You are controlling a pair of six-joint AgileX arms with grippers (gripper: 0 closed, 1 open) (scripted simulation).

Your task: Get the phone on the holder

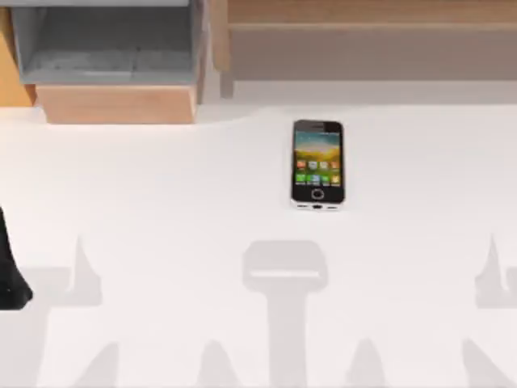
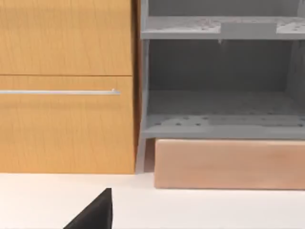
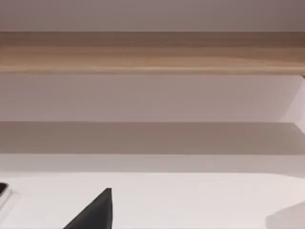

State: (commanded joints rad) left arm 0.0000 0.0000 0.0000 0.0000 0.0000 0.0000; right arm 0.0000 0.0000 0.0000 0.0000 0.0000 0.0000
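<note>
1. You are seeing the small black-faced smartphone [image 1: 317, 165] lying flat on the white surface [image 1: 161, 202], long axis pointing toward the back wall.
2. The left arm's dark pincer [image 1: 10, 275] is waiting far left of the phone; whether it is spread, I cannot tell.

Left arm: dark segment at the top view's left edge, low over the table [image 1: 161, 242], parked. Left tool [image 2: 97, 212]: one black finger tip in the left wrist view. Right tool [image 3: 97, 212]: one black finger tip in the right wrist view.
</note>
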